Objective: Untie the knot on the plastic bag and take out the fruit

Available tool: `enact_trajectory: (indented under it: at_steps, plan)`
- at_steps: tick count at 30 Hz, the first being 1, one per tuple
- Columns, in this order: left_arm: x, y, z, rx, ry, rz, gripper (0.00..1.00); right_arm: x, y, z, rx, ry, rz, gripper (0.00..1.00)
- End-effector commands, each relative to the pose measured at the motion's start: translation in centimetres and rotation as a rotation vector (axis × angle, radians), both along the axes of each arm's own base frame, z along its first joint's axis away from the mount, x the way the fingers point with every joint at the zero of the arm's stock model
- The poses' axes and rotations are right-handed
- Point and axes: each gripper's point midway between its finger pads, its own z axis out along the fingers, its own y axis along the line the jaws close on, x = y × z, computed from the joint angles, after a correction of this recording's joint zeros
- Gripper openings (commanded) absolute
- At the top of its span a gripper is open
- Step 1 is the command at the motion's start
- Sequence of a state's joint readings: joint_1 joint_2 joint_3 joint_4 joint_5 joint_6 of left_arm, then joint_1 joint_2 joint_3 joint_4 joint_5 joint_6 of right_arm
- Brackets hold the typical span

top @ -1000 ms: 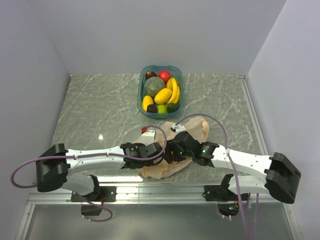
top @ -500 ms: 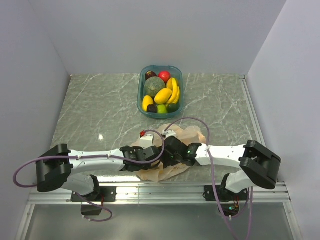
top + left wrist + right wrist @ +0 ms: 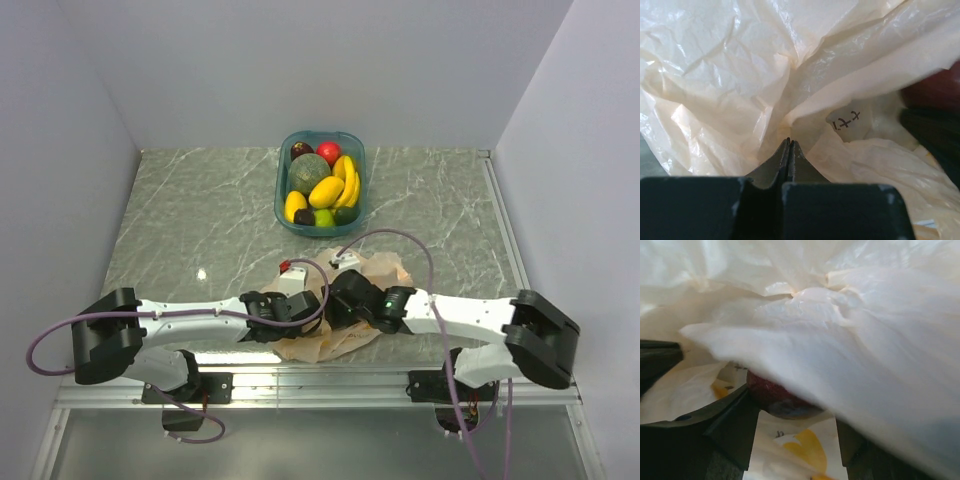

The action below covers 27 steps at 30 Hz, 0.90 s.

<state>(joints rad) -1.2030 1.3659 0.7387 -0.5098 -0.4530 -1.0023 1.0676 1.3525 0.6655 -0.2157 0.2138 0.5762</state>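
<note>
**A:** Okay, where's everything sitting on your rig at the moment?

**B:** Biggest first: your grey-green marble table (image 3: 200, 220) is filling the middle of the overhead frame. The blue tub (image 3: 281, 195) is sitting at upper centre, holding the fruit (image 3: 322, 188): green melon, bananas and a few small ones piled together. The plastic bag (image 3: 385, 268) is lying crumpled at lower centre, just in front of the tub. Both your arms are reaching in over it from the lower corners.

**A:** And the hands?

**B:** Your left gripper (image 3: 790, 145) is sitting clenched at the bottom centre of its own camera. Its fingers are pressing flat together, with the tips right up against a fold of the bag. I can't tell whether any film is actually getting pinched in there. Your right gripper (image 3: 795, 415) is standing spread, one finger at lower left of its view and the other at lower right. A dark red fruit (image 3: 775, 397) is peeking out from under the bag's film between those tips. It's looking like it's touching the lower-left finger and the other, so it's getting gripped.

**A:** Anything smaller?

**B:** A little printed lettering on the bag is showing among the folds, right of centre in the left wrist view.
</note>
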Motion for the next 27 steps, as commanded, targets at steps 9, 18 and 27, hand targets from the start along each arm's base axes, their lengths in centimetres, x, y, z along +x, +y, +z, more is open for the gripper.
enact_trajectory:
  at_steps: [9,18,27]
  plan:
    - [4.1,1.3,3.2,-0.029,-0.114,0.067,0.01,-1.1,-1.6,9.5,0.2,-0.217,0.149,0.08]
    - [6.8,3.0,10.9,-0.151,-0.286,0.134,0.22,3.7,-3.6,21.2,0.287,-0.483,0.005,0.09]
    - [11.4,10.0,14.9,-0.108,-0.385,0.24,0.63,15.0,-2.2,23.0,0.245,-0.477,-0.122,0.1]
